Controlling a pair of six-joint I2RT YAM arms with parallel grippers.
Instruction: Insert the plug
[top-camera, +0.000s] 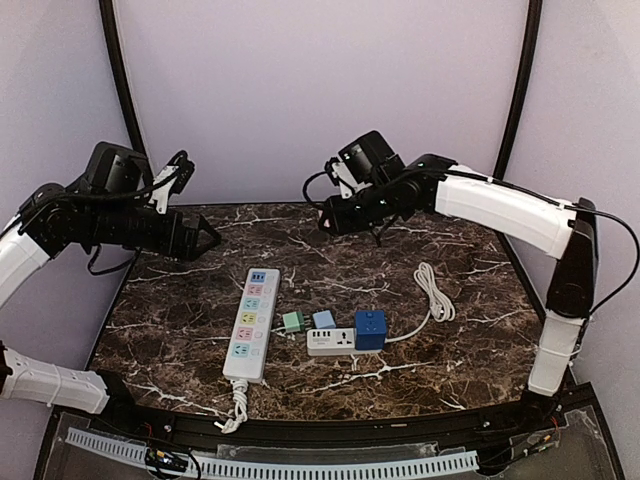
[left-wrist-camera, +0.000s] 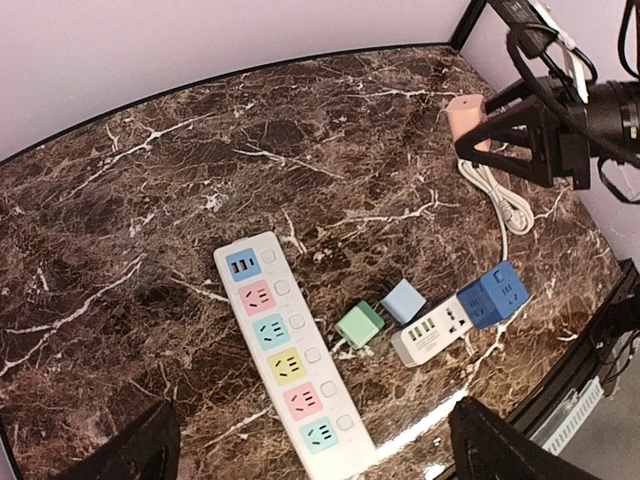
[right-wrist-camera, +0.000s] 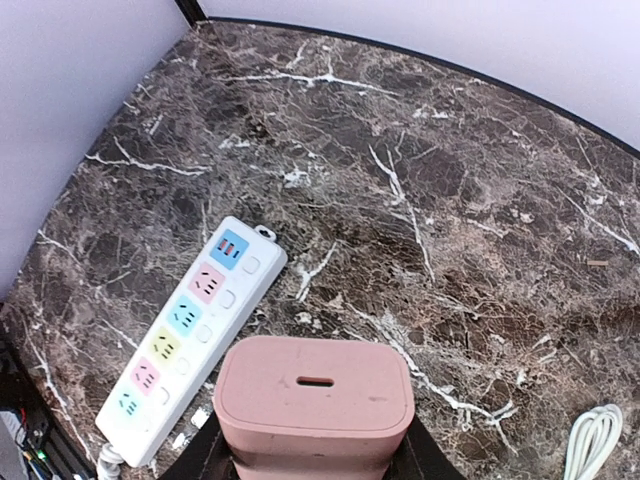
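Two arms hung over the dark marble table (top-camera: 450, 375), and only one carried anything. Largest task item: long white power strip (top-camera: 250, 325), flat at centre-left of the top view, long axis running nearly top to bottom of frame with its far end tipped slightly right, coloured sockets facing up. Right gripper (top-camera: 327, 220) sat upper centre of that view, above the tabletop, so the strip lay down and left of it; in the right wrist view the strip ran diagonally through the lower left. Left gripper (top-camera: 208, 238) hovered at upper left, jaws spread wide and empty. It looked about as near the strip's far end as the right one, but it held no plug, so the right arm was judged to be handing it one to insert. Pink plug (right-wrist-camera: 315, 400) was clenched between the right fingers, bottom centre of the right wrist view, slotted face toward the camera, prongs hidden. Likely next: meet the left gripper in the air, then hand the plug over; which socket it is for, cannot tell.
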